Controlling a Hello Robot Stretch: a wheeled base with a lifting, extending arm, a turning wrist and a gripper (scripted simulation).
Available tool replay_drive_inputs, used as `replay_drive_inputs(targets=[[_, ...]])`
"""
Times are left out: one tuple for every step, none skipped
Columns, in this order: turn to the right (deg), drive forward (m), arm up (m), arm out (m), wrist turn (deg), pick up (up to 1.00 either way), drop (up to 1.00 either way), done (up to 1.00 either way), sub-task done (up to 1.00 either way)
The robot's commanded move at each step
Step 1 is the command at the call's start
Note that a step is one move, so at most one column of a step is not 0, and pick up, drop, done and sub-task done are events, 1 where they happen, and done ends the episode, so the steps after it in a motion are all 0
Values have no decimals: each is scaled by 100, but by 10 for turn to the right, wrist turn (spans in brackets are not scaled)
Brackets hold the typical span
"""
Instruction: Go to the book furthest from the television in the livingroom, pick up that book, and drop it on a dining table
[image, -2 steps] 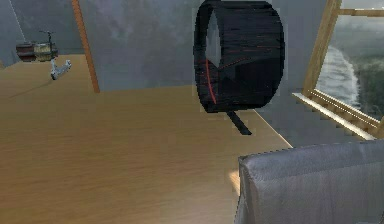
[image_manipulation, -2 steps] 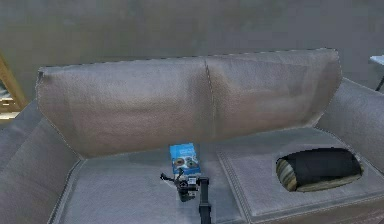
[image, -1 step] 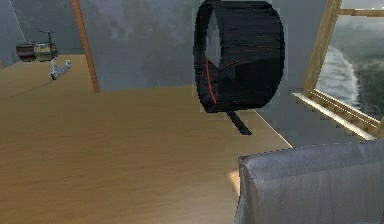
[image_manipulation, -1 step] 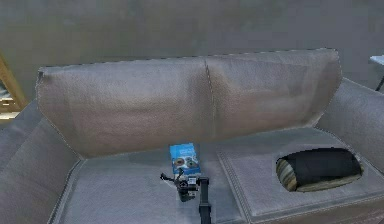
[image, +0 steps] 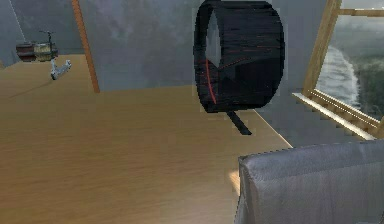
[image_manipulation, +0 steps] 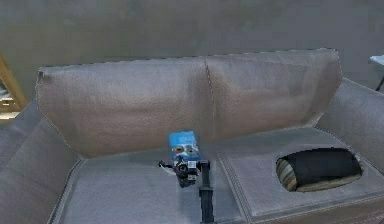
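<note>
Arm side view faces a grey-beige sofa (image_manipulation: 130, 100) head on. That suits the step in hand: the robot seems parked square to the seat so that the arm (image_manipulation: 206, 200) can reach straight out over the cushions. A small blue block (image_manipulation: 182, 139) with a pale patch shows near the middle of the seat, close to the backrest and about where the two seat cushions meet. From its flat shape and its place it is probably the book of the task, though it is too small to be sure. A dark cushion (image_manipulation: 318, 167) lies on the seat toward this view's right, well apart from the block and off the arm's line.

The arm rises from the bottom edge as a dark bar, stretched across the front of the seat, and ends just below the blue block in the picture. The fingers (image_manipulation: 170, 164) point toward the view's left from the dark wrist body. I cannot tell whether they are apart, together or on the block. Nor can I tell whether the block lies on the seat or hangs from them, since the sofa is right behind it.

Forward view looks over a wooden floor (image: 110, 150) past the sofa's armrest (image: 310, 185) to a black drum-shaped thing (image: 240, 55) by the wall and a window (image: 350, 70). I judge the pick is in hand and the drive to the drop comes after.
</note>
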Motion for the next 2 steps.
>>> replay_drive_inputs(targets=[[0,0,46,0,0,0,0,0,0],[0,0,0,0,-450,0,0,0,0]])
